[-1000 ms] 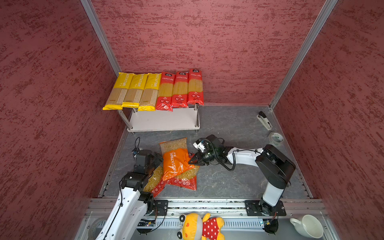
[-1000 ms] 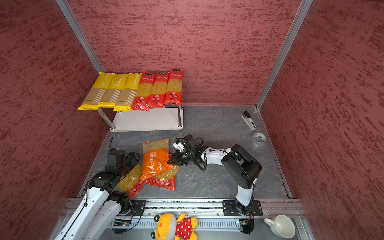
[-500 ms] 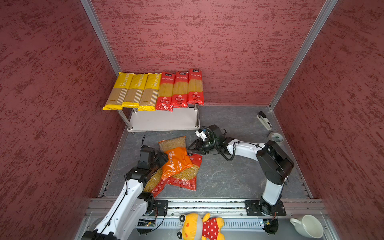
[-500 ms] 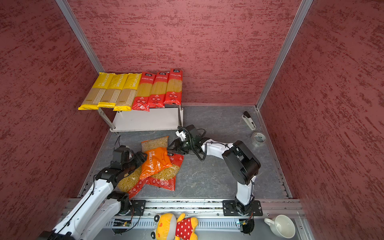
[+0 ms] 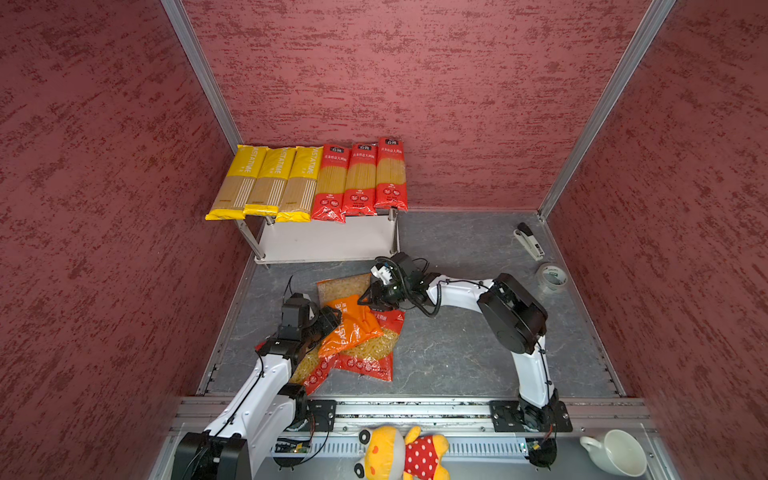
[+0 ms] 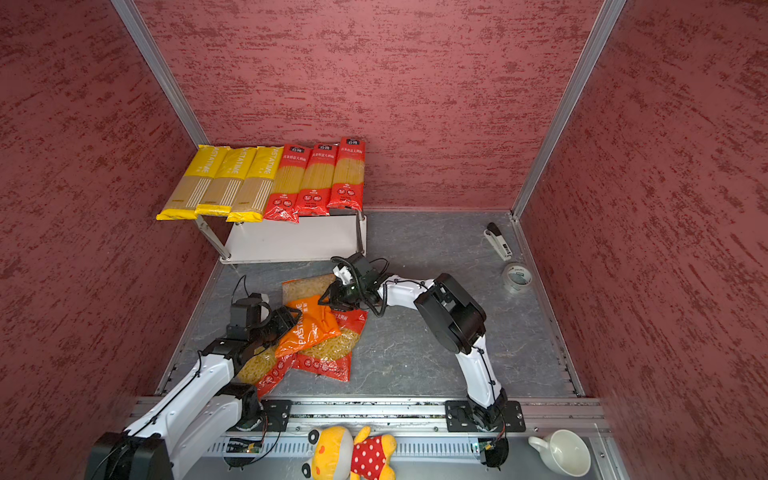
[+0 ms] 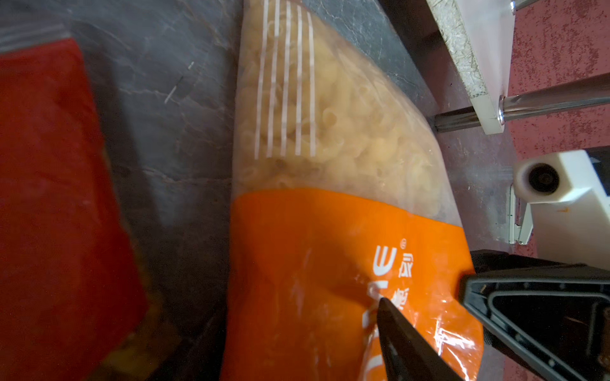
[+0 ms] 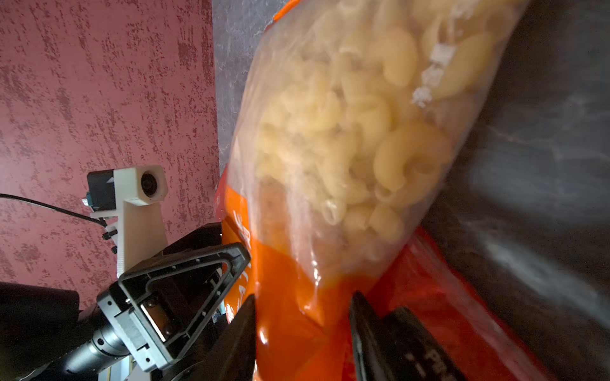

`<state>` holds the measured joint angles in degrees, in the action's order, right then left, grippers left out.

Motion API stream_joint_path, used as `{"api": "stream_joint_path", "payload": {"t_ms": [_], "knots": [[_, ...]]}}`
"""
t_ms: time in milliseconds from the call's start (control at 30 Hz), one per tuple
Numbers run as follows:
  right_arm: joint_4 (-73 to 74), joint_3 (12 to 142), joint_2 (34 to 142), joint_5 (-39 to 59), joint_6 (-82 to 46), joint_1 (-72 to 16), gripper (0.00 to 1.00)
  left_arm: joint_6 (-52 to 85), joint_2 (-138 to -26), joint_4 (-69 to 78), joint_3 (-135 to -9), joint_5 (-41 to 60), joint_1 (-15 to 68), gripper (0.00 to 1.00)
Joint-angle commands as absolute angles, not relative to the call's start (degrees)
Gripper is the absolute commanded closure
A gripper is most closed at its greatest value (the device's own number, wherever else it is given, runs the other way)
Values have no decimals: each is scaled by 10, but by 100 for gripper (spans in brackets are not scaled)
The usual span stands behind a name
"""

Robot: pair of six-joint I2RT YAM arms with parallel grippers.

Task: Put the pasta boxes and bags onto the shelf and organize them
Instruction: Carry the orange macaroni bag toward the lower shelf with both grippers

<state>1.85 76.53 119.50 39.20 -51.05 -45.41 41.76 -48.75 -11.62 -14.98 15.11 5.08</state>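
Bag pick-up in hand, prob.: left gripper (image 7: 421, 290) & right gripper (image 8: 302, 306) each straddle, jaws part-open, clamp unclear, the orange PASTATIME pillow bag (image 5: 353, 328) atop two red window bags (image 5: 370, 361); next needs firm pinch, lift to white metal-post shelf (image 5: 328, 241), lower board.

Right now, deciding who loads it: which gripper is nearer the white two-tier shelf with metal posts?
Right. The right gripper is in front of the shelf's right post, at the orange plastic pasta bag's right edge; the left gripper lies farther from the shelf, at that bag's left edge.
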Motion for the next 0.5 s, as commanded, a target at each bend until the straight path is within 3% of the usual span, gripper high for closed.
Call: {"api": "stream_joint_path", "payload": {"t_ms": [0, 267, 467], "knots": [[48, 775, 1203, 408, -522, -463, 61, 428, -487, -53, -133, 178, 48, 35], [142, 735, 1188, 417, -545, -463, 87, 432, -442, -43, -130, 178, 47, 64], [230, 702, 1171, 422, -568, -463, 97, 432, -402, -59, -132, 184, 48, 77]]}}
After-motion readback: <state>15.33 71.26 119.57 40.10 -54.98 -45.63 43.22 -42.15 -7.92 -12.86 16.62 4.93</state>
